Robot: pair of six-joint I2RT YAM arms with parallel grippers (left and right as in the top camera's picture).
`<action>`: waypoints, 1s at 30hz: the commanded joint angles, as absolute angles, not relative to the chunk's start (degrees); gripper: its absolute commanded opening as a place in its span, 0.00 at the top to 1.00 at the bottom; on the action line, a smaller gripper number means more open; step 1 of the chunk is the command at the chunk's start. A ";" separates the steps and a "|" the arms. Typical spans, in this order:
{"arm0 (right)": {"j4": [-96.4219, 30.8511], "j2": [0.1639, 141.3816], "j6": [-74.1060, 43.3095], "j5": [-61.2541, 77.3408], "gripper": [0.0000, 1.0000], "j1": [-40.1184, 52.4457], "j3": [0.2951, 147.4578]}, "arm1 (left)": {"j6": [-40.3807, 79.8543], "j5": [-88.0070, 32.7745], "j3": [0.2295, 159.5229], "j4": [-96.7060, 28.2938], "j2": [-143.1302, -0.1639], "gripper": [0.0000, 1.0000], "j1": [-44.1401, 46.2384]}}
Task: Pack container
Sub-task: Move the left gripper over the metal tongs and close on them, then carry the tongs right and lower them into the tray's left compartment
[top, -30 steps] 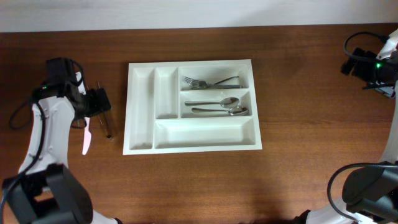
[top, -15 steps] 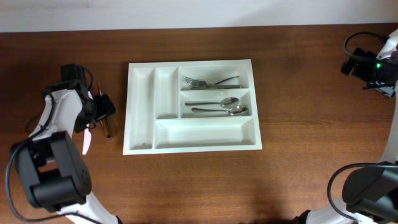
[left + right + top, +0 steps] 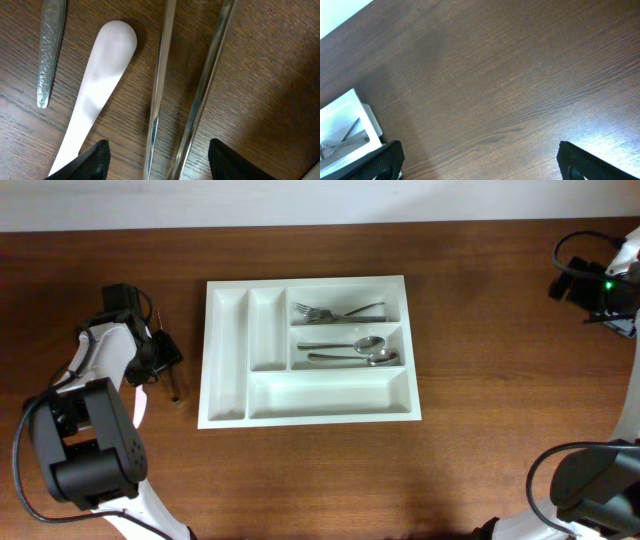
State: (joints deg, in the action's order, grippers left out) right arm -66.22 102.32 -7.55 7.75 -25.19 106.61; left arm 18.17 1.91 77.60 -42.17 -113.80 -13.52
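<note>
While straddling two steel handles (image 3: 161,75) on worktop (image 3: 270,75), left gripper (image 3: 162,162): fingers apart, narrower than a second ago, clamping nothing. Right gripper (image 3: 480,160): wide apart, empty, unmoved.

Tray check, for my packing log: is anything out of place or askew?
One fork lies askew in the tray. Loose cutlery, including a white handle, lies on the table left of it, under the left gripper.

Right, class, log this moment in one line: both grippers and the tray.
left gripper: open, straddling two metal handles on table | right gripper: open, empty, over table | tray: forks, spoons loaded
</note>
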 commanded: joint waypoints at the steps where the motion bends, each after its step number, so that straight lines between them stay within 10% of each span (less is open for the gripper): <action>1: -66.24 101.95 -7.29 7.22 0.01 -25.15 106.80 | 18.44 2.35 78.78 -42.00 -114.48 0.35 -12.95; 16: -66.24 101.95 -7.29 7.22 0.01 -25.15 106.80 | 18.44 2.76 78.78 -39.94 -118.06 0.49 -12.40; 24: -66.24 101.95 -7.29 7.22 0.01 -25.15 106.80 | 18.41 2.76 78.78 -40.62 -118.08 0.97 -12.40; 30: -66.24 101.95 -7.29 7.22 0.01 -25.15 106.80 | 16.49 2.79 79.09 -41.56 -118.04 0.98 -12.40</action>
